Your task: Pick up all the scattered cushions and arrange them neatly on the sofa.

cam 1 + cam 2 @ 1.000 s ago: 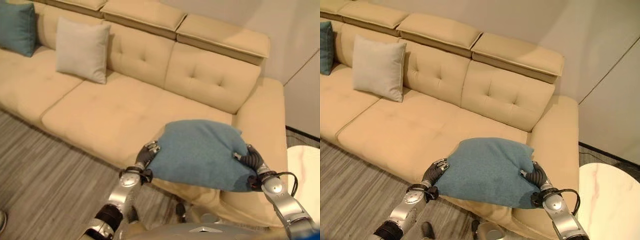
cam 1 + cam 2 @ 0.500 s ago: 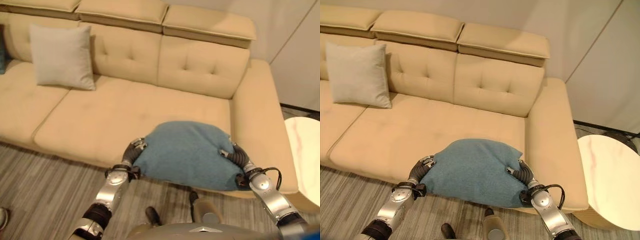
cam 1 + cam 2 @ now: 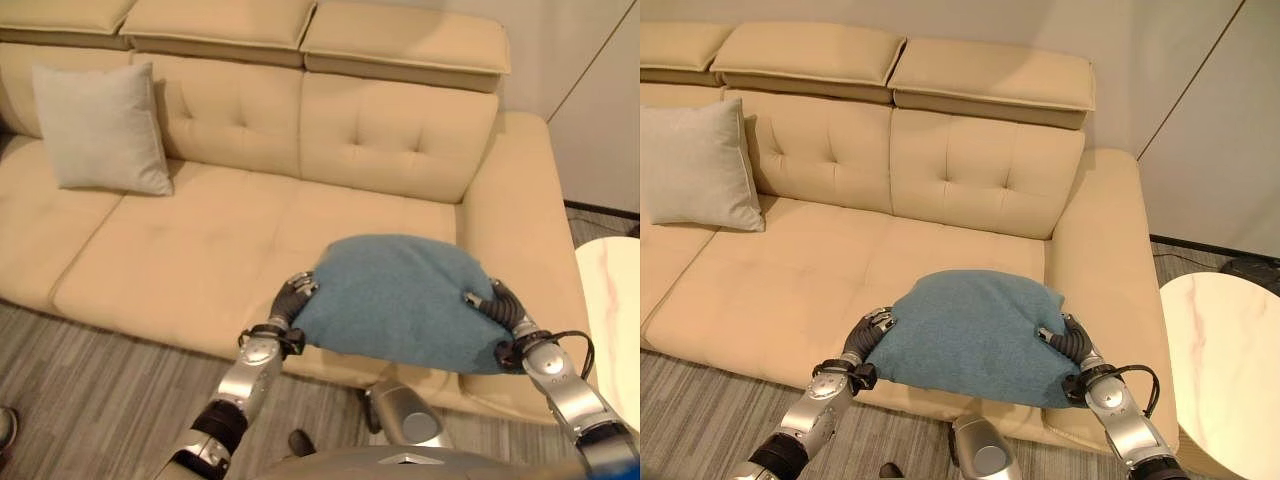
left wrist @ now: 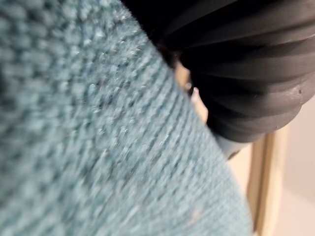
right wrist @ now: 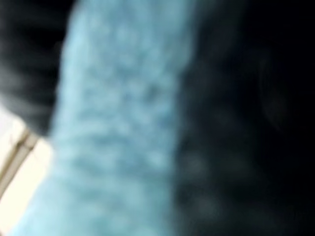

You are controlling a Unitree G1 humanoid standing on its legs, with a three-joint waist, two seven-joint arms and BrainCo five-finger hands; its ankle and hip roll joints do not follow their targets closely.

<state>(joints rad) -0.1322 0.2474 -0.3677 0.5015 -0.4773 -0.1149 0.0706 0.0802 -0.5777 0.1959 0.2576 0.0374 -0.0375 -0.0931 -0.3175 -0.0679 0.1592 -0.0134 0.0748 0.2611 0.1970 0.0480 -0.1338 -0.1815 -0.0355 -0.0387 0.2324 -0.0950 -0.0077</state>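
Two robot hands carry one teal cushion (image 3: 400,300) between them. In the left eye view the left robot hand (image 3: 293,300) presses on the cushion's left edge and the right robot hand (image 3: 497,305) on its right edge, so the cushion's long axis runs side to side between them, across the robot's front. It hangs over the front edge of the beige sofa (image 3: 200,250), above the right-hand seat and near the right armrest (image 3: 515,210). The free seat and the tufted backrest (image 3: 385,135) lie straight ahead, beyond the cushion, so I judge the coming move is a forward carry by both arms together, neither nearer than the other. A grey cushion (image 3: 102,130) already leans upright against the backrest at the far left.

From the right eye view the same hold shows: fingers of both hands curl onto the cushion's side edges, pinching it. A round white marble-topped side table (image 3: 1225,350) stands to the right of the sofa, well apart from the cushion.

Close up in the left wrist view, teal knit lies right against the hand's dark ribbed cover (image 4: 246,73).

Blurred teal fabric beside a dark mass is all I can make out in the right wrist view; the fingers cannot be read there.
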